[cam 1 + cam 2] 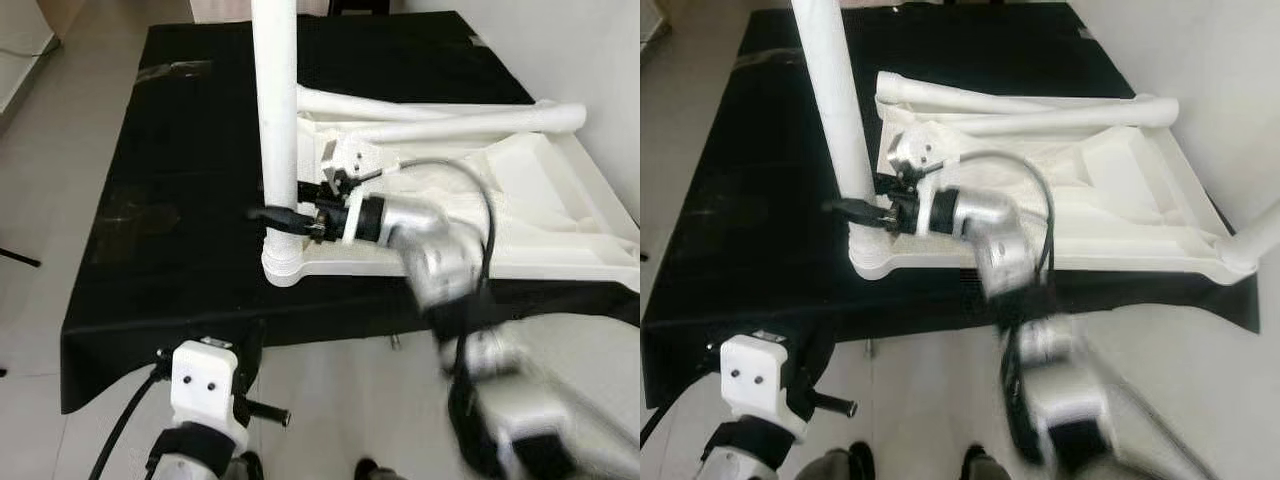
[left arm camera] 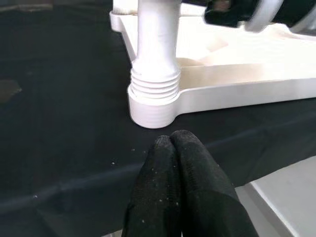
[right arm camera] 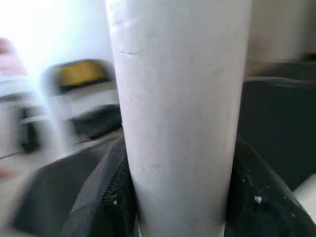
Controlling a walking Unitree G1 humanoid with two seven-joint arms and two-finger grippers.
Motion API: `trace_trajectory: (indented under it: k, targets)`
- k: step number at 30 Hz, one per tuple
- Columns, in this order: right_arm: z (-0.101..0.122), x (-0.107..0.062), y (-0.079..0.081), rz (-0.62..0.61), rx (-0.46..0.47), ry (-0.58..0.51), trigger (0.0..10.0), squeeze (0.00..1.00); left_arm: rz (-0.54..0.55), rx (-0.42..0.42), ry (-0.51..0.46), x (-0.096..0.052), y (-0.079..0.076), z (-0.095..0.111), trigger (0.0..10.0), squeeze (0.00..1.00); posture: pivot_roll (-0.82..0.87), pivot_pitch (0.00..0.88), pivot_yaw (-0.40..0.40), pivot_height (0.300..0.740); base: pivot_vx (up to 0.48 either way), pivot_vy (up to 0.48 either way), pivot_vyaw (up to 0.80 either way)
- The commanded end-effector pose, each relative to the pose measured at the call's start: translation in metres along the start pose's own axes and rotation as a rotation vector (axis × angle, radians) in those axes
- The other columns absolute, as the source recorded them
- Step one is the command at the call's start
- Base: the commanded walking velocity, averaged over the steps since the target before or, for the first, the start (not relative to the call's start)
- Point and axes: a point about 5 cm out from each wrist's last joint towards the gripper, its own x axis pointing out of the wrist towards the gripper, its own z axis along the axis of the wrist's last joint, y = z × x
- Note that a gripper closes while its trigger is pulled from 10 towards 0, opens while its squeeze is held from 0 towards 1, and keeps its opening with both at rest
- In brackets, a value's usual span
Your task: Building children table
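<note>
Fingers [image 3: 116,197] of right gripper [image 1: 285,218] clamped either side of upright white leg [image 1: 275,110], low on the shaft just above the threads, likely placed there for torque while screwing it in. Leg standing vertical in corner socket [image 2: 152,106] of upside-down white tabletop [image 1: 560,215]; several thread rings visible above the socket rim, so judged not fully seated. Tabletop lying flat, underside up, so sockets face upward for legs; resting on bench under black cloth [image 1: 150,200], near the front edge. Two more white legs [image 1: 470,120] lying loose across the far side of the tabletop, seemingly awaiting their turn. Left gripper [image 2: 180,182] with fingers pressed together, gripping nothing, held low at the front edge of the bench just in front of the socket, seemingly on standby.
</note>
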Motion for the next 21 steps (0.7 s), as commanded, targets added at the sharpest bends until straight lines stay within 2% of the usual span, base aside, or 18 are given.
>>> trace_trajectory:
  k: [1,2,3,4,5,6,9,10,12,13,14,15,17,18,20,21]
  targets:
    - [-0.039,-0.031,-0.005,-0.373,0.025,0.168,0.0,0.0,0.009,0.019,0.025,-0.002,0.003,-0.004,10.0,0.0,-0.03,0.261,-0.021,0.74,0.0,0.0,0.0]
    - [-0.039,-0.031,-0.005,-0.373,0.025,0.168,0.0,0.0,0.009,0.019,0.025,-0.002,0.003,-0.004,10.0,0.0,-0.03,0.261,-0.021,0.74,0.0,0.0,0.0]
    - [-0.045,-0.034,0.012,-0.398,0.028,0.185,0.0,0.0,0.011,0.021,0.024,-0.001,0.004,-0.004,10.0,0.0,-0.03,0.261,-0.021,0.74,0.0,0.0,0.0]
    - [-0.05,-0.031,0.024,-0.376,0.062,0.189,0.0,0.0,0.013,0.025,0.025,-0.001,0.005,-0.005,10.0,0.0,-0.03,0.239,-0.011,0.74,0.0,0.0,0.0]
    - [-0.05,-0.031,0.024,-0.376,0.062,0.189,0.0,0.0,0.013,0.025,0.025,-0.001,0.005,-0.005,10.0,0.0,-0.03,0.239,-0.011,0.74,0.0,0.0,0.0]
    - [-0.051,-0.024,0.029,-0.351,0.075,0.187,0.0,0.0,0.016,0.027,0.027,0.0,0.006,-0.007,10.0,0.0,-0.02,0.23,-0.012,0.74,0.0,0.0,0.0]
    - [-0.048,-0.011,0.029,-0.303,0.091,0.167,0.0,0.0,0.018,0.028,0.028,0.001,0.007,-0.008,10.0,0.0,-0.02,0.223,-0.014,0.74,0.0,0.0,0.0]
    - [-0.046,-0.006,0.03,-0.265,0.109,0.156,10.0,0.0,0.019,0.027,0.028,0.002,0.008,-0.009,10.0,0.0,-0.02,0.22,-0.017,0.74,0.0,0.0,0.0]
    - [-0.044,-0.004,0.03,-0.245,0.124,0.151,10.0,0.0,0.019,0.027,0.027,0.002,0.008,-0.009,10.0,0.0,-0.02,0.219,-0.017,0.74,0.0,0.0,0.0]
    - [-0.039,0.001,0.031,-0.174,0.149,0.128,10.0,1.0,0.023,0.029,0.025,0.002,0.008,-0.009,10.0,0.0,-0.02,0.215,-0.018,0.74,0.0,0.0,0.0]
    - [-0.034,0.006,0.033,-0.077,0.168,0.103,10.0,1.0,0.026,0.03,0.023,0.003,0.008,-0.009,10.0,0.0,-0.01,0.213,-0.018,0.74,0.0,0.0,0.0]
    - [-0.034,0.006,0.033,-0.077,0.168,0.103,10.0,1.0,0.026,0.03,0.023,0.003,0.008,-0.009,10.0,0.0,-0.01,0.213,-0.018,0.74,0.0,0.0,0.0]
    - [-0.015,0.012,0.032,0.077,0.136,0.031,10.0,1.0,0.032,0.032,0.02,0.004,0.009,-0.009,10.0,0.0,-0.01,0.21,-0.02,0.74,0.0,0.0,0.0]
    - [-0.015,0.012,0.032,0.077,0.136,0.031,10.0,1.0,0.032,0.032,0.02,0.004,0.009,-0.009,10.0,0.0,-0.01,0.21,-0.02,0.74,0.0,0.0,0.0]
    - [0.002,0.014,0.029,0.231,0.08,-0.012,10.0,1.0,0.029,0.031,0.019,0.005,0.008,-0.009,10.0,0.0,0.0,0.211,-0.021,0.74,0.0,0.0,0.0]
    - [0.012,0.013,0.026,0.322,0.007,-0.018,10.0,1.0,0.027,0.029,0.019,0.005,0.007,-0.009,10.0,0.0,0.0,0.211,-0.023,0.74,0.0,0.0,0.0]
